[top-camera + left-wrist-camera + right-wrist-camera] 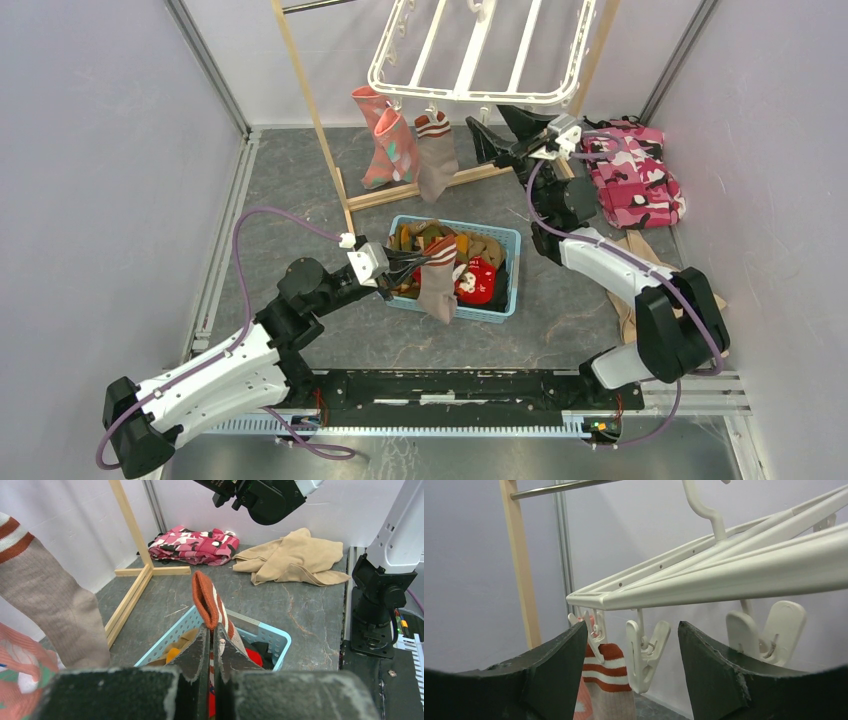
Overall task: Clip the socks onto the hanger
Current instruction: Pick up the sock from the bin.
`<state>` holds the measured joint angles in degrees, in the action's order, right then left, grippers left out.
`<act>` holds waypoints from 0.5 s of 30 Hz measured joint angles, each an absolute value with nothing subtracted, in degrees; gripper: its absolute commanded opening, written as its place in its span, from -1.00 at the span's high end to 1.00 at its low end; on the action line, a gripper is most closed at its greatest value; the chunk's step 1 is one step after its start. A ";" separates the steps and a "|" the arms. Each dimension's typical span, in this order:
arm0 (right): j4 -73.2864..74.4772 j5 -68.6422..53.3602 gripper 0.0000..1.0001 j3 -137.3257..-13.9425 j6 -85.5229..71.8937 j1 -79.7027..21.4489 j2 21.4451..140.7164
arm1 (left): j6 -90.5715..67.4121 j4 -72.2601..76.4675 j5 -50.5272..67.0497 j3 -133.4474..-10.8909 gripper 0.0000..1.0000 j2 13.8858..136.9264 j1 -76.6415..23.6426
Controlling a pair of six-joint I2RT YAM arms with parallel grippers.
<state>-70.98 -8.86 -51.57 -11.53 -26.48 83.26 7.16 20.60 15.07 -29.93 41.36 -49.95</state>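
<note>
White hanger hangs tilted at the top of the wooden stand. Blue basket sits mid-table with more socks inside, red sock on top. Three socks are clipped to the hanger's near rim: two pink socks and, beside it, grey-brown sock. Left gripper is clamped on the striped cuff of the matching grey-brown sock, which dangles over the basket. Right gripper is up under the rim with its jaws apart, bracketing a free clip, not touching it.
</note>
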 measured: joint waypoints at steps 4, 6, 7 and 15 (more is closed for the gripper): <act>-70.00 -8.71 -0.45 -52.23 -12.03 -26.20 83.92 | 7.16 20.60 15.07 -29.93 0.96 41.36 -49.95; -69.56 -8.69 -0.45 -52.60 -12.34 -25.96 84.31 | 7.16 20.60 15.07 -29.93 0.96 41.36 -49.95; -69.43 -8.71 -0.44 -52.73 -12.43 -25.85 84.51 | 7.16 20.60 15.07 -29.93 0.96 41.36 -49.95; -69.89 -8.93 -0.28 -53.41 -13.69 -25.19 85.69 | 7.16 20.23 15.09 -29.93 0.96 41.36 -49.95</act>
<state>-69.89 -8.93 -53.41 -13.69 -25.19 85.69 7.16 20.23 15.09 -29.93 41.36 -49.95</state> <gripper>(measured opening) 0.674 0.042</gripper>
